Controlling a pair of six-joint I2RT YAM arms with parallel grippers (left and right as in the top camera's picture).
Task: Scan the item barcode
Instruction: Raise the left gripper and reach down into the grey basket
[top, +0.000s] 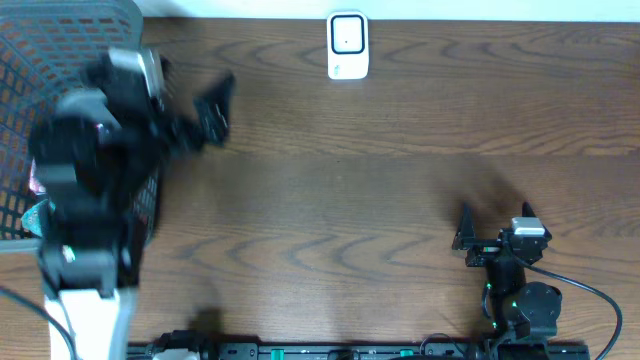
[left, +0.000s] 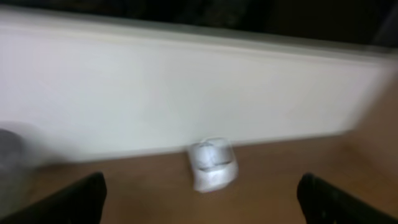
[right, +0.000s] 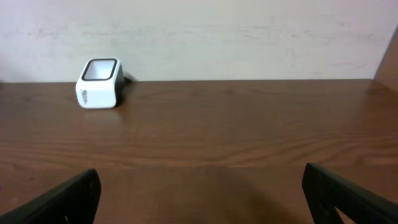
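Observation:
The white barcode scanner (top: 348, 46) stands at the table's far edge; it also shows blurred in the left wrist view (left: 212, 164) and sharp in the right wrist view (right: 99, 83). My left gripper (top: 214, 108) is motion-blurred just right of the grey mesh basket (top: 60, 40), open and empty, with the scanner ahead of its fingers (left: 81, 200). A pink and teal bit of an item (top: 36, 200) peeks from the basket under the arm. My right gripper (top: 495, 220) rests open near the front right, with nothing between its fingers (right: 68, 200).
A pale wall (right: 249, 37) runs behind the table's far edge. The left arm's body (top: 85, 200) covers the basket's right side. Bare wooden tabletop (top: 340, 200) lies between the two grippers.

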